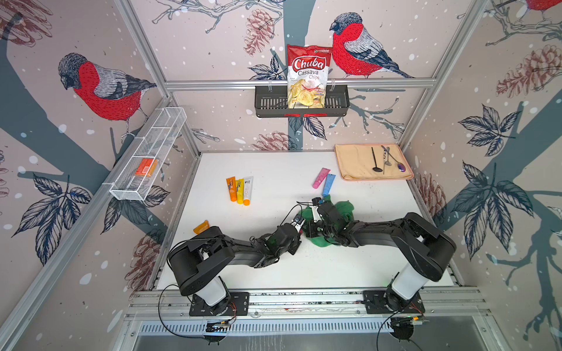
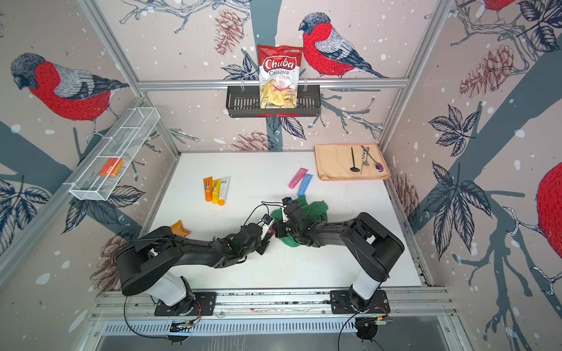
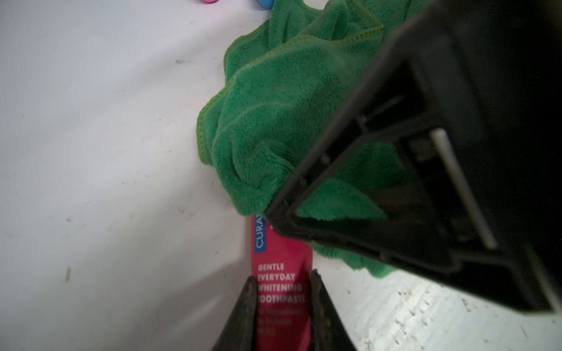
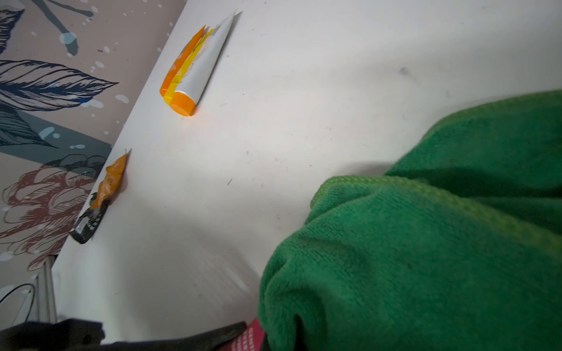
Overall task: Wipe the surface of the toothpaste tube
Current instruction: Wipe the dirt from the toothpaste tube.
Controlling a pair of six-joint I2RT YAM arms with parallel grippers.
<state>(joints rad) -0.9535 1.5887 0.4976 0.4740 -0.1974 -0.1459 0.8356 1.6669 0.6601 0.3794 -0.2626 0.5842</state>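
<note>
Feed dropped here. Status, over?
Left gripper clamped on red toothpaste tube. Right gripper shut on green cloth, covering tube's far end. Pink tube, blue tube lie side by side.

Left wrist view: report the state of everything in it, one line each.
toothpaste tube, clamped between the left jaws, far end under the cloth.
green cloth, bunched, draped over the tube's end.
left gripper, shut on toothpaste tube.
right gripper, shut on green cloth.
</note>
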